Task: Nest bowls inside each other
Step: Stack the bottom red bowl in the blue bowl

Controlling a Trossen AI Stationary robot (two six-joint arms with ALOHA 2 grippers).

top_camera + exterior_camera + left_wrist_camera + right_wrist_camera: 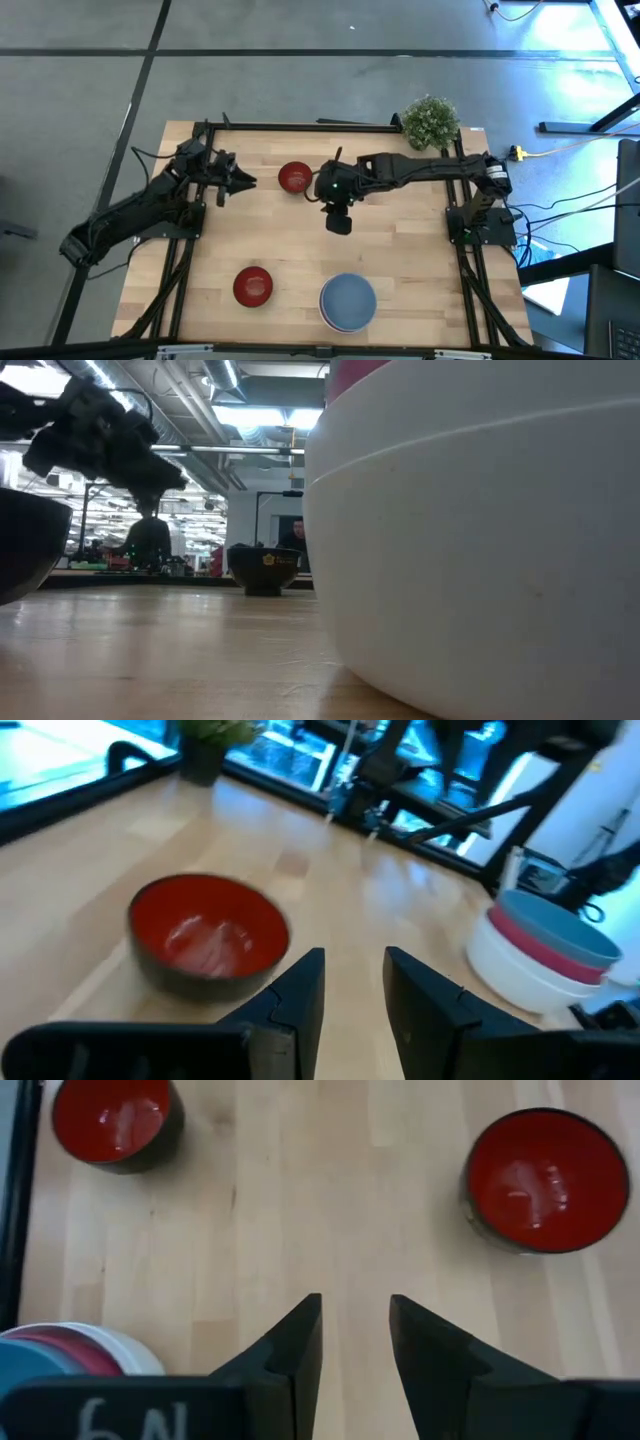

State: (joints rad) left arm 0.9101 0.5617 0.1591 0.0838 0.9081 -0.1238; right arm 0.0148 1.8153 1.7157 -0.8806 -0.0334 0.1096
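Observation:
A stack of larger bowls (348, 302) stands near the table's front edge: blue on top, magenta-pink under it, white at the bottom (530, 970). One small dark red bowl (294, 178) rests on its base at the table's middle back. The other dark red bowl (253, 286) rests at the front, left of the stack. My left gripper (245, 181) is open and empty, above the table just left of the far red bowl (208, 935). My right gripper (339, 222) is open and empty, above bare table to the right of that bowl and nearer the front (545, 1178).
A small green potted plant (430, 120) stands at the table's back right corner. Black frame rails (300, 126) run along the table's edges. Bare wood lies between the two red bowls and the stack (70, 1352).

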